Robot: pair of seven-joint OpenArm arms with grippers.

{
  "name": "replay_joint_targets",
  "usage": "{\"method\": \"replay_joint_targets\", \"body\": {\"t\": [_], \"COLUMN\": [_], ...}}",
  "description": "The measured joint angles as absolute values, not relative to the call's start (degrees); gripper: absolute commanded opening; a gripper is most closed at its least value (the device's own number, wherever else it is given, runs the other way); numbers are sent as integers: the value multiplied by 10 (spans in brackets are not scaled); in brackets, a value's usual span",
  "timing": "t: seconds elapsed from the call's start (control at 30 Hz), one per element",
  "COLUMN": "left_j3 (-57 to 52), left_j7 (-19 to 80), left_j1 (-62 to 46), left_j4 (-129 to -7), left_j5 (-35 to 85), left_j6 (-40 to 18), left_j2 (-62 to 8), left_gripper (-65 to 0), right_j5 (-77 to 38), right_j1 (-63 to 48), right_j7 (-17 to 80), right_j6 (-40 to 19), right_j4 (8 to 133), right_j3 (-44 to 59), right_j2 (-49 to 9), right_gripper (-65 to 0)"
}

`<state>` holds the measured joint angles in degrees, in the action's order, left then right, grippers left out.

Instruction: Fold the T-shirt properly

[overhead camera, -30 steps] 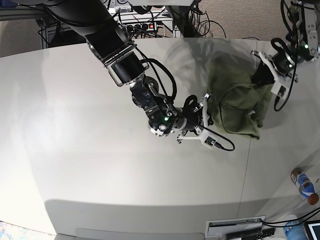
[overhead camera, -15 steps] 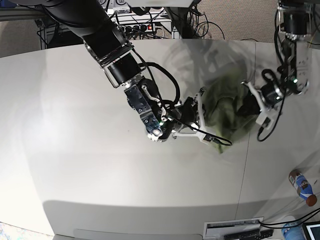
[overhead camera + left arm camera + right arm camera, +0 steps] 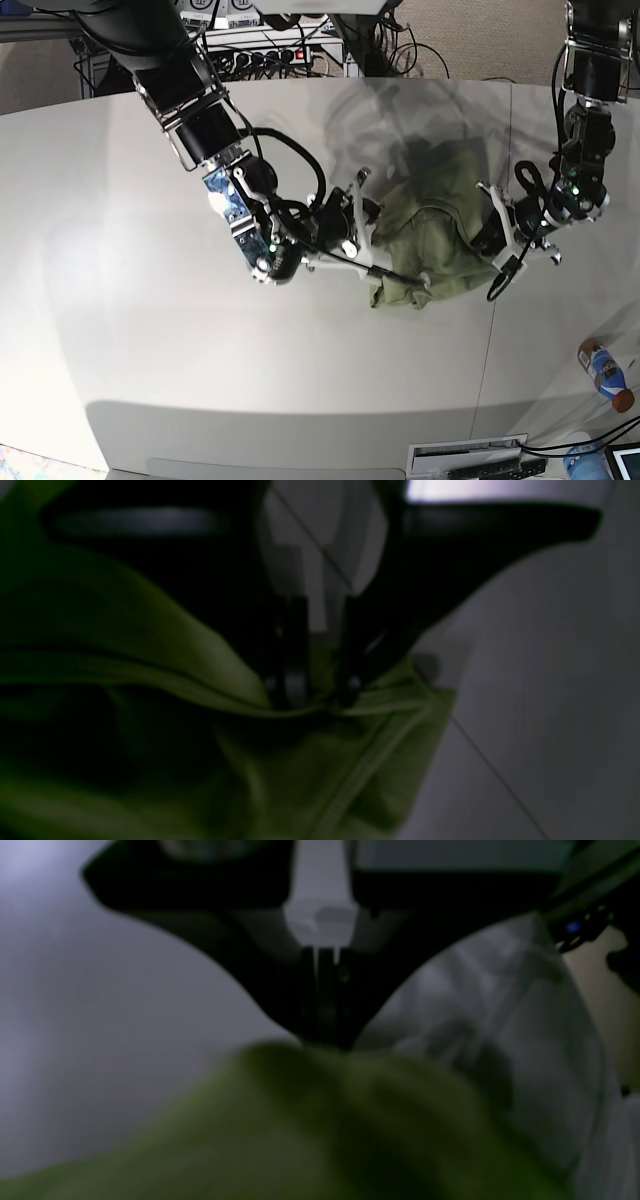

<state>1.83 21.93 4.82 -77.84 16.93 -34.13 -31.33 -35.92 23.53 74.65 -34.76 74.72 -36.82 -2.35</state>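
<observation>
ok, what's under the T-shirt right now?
Only the grey table shows around the T-shirt, which lies bunched between the left claw and right claw, both pinching its edges. Whatever is beneath the folds is covered, so I can't tell.

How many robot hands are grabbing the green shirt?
2. The right gripper pinches the shirt on its left edge in the base view; the left gripper pinches a hem on the other side.

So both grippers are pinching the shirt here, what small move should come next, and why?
Probably draw the left gripper and right gripper apart to stretch the T-shirt: each is shut on a fold, and it sits bunched and wrinkled on the table.
</observation>
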Motion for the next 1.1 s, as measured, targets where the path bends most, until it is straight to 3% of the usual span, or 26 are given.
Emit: {"method": "replay_joint_targets", "body": {"t": [0.33,0.6,0.8,0.97,1.1], "left_j3": [19,19,19,19,18], "left_j7": [234,331,451,496,505], "left_j1": [95,96,96,75,30], "left_j4": [-748,-780,-830,-877,-914], "left_j5": [171,284,435,495,501], "left_j6": [-363,-357,-359,-359,-359], "left_j2": [-321,-400,-445,-446,-446], "left_gripper": [-547,-547,-547,-547,-547], "right_j5": [-354,-344,-341,-227,-194], "right_j1": [170,173,173,175,175], "right_j7": [731,700,682,542,512], "right_j6": [-348,-350,-350,-352,-352], "right_j4": [843,930,946,946,887], "right_j3": [-368,-313,-297,-300,-297], "right_j2": [-33,-24,37,68,65], "right_gripper": [-650,-650,-650,-650,-650]}}
